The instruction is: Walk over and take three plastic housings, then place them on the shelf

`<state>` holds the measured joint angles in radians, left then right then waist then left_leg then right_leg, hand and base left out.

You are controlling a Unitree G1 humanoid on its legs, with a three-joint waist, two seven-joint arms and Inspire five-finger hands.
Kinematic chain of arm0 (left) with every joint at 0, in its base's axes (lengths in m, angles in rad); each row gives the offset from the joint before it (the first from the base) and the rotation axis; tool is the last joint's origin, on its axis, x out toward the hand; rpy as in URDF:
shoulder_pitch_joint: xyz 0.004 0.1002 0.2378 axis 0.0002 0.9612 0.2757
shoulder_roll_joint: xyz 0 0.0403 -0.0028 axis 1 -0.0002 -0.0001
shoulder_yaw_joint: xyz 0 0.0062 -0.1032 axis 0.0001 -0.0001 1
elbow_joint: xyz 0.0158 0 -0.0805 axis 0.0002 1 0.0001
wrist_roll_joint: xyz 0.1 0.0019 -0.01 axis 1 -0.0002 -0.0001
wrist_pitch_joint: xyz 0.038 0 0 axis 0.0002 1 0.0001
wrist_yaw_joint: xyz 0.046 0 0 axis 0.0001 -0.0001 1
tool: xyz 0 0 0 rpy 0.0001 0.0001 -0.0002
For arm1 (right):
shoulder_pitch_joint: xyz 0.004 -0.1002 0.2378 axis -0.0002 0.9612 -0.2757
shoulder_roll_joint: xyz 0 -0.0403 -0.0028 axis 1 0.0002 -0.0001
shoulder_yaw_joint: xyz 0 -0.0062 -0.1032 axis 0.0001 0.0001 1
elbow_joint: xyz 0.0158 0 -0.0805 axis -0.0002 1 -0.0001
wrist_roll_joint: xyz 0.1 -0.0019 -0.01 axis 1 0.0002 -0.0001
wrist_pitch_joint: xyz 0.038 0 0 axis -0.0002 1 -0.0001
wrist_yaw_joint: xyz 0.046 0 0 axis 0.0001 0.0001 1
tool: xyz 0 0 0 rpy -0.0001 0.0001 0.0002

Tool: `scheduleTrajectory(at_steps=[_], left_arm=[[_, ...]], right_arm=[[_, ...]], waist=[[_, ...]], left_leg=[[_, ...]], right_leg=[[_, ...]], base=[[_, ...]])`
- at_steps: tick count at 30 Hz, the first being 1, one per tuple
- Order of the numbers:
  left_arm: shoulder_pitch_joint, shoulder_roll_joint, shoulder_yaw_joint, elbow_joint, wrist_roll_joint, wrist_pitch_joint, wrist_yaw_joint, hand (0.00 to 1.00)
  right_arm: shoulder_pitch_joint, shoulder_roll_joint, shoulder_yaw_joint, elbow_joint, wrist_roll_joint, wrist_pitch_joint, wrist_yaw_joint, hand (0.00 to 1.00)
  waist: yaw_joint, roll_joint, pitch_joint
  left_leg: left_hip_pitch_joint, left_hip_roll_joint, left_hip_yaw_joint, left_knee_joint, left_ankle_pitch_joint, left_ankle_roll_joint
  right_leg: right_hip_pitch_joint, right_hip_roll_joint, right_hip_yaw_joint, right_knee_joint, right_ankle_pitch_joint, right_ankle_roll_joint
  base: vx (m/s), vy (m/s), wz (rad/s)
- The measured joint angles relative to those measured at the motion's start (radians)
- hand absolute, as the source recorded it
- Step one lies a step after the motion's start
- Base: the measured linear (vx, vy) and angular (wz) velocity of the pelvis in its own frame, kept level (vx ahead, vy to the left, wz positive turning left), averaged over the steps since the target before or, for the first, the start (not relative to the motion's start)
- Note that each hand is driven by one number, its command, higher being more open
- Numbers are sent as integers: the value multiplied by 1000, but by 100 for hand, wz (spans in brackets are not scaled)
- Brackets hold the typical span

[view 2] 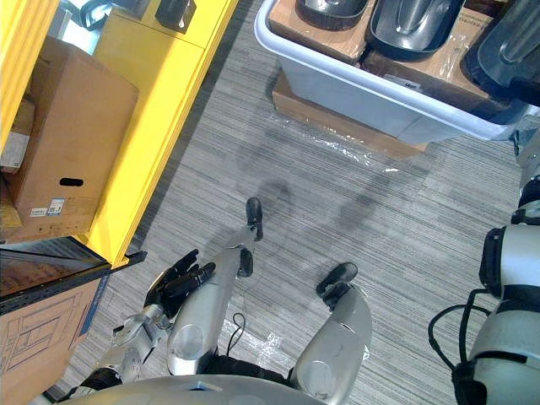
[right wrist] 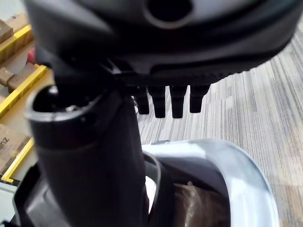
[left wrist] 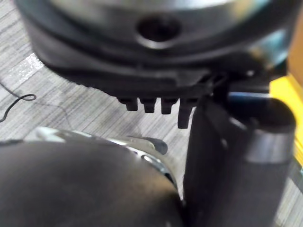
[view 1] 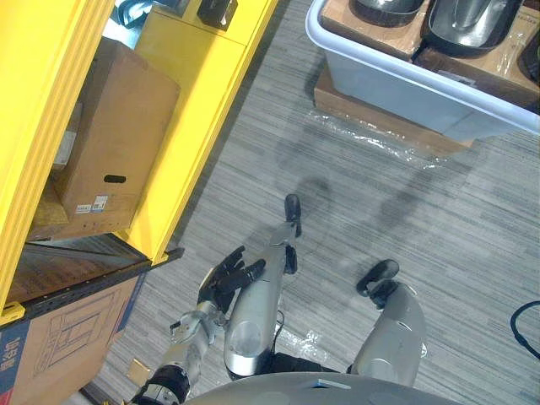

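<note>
Several dark plastic housings lie on cardboard inside a pale grey tub on the floor at the far right. The yellow shelf stands along the left. My left hand hangs low beside the shelf's corner post, far from the tub. Its fingers are straight and hold nothing. My right hand has its fingers straight and its thumb alongside, with nothing held.
A brown cardboard box sits on the shelf's lower level, and another printed box stands on the floor under it. The tub rests on a flat cardboard slab with clear film beside it. Grey striped floor lies between.
</note>
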<state>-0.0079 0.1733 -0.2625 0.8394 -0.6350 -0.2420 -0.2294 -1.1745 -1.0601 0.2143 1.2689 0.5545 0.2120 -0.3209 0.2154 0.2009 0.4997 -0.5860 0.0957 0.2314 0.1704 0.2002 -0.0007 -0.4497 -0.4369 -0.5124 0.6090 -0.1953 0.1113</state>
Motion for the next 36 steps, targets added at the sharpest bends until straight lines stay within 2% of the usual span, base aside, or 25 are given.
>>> scheduleTrajectory(at_steps=[10,21,27,30,33,36], left_arm=[[1,1,-10,0,0,-1,-5,100],[12,0,-1,-10,10,-6,-15,100],[52,0,34,-45,15,-17,-6,100],[71,3,48,-65,15,-38,16,100],[100,4,61,-146,14,-46,37,100],[117,4,78,-267,4,-46,48,100]], right_arm=[[24,-25,61,59,-159,34,48,0],[65,-16,28,60,-168,37,72,0],[105,22,-36,60,-190,22,54,0],[105,42,-78,45,-220,-30,-31,0],[107,44,-117,-75,-319,-67,-153,0],[174,48,-157,-264,-381,-104,-224,0]], waist=[[-1,7,-5],[-5,4,-3],[-32,-24,16],[-46,-46,30],[-61,-74,46],[-75,-110,45]], left_leg=[[1,4,-18,20,-4,10],[32,18,-28,34,-10,15],[79,28,-26,31,-11,14],[129,33,-18,13,-13,11],[188,36,-3,-37,-5,5],[276,36,11,-116,25,-7]], right_leg=[[20,5,-18,6,-12,-2],[68,20,-30,-2,-23,-7],[126,38,-32,-32,-17,3],[174,53,-31,-59,-14,7],[212,66,-27,-89,-8,8],[276,87,-26,-136,4,13]], base=[[44,-47,3],[39,-59,1],[37,-46,-2],[44,-44,-7],[54,-52,-12],[87,-65,-9]])
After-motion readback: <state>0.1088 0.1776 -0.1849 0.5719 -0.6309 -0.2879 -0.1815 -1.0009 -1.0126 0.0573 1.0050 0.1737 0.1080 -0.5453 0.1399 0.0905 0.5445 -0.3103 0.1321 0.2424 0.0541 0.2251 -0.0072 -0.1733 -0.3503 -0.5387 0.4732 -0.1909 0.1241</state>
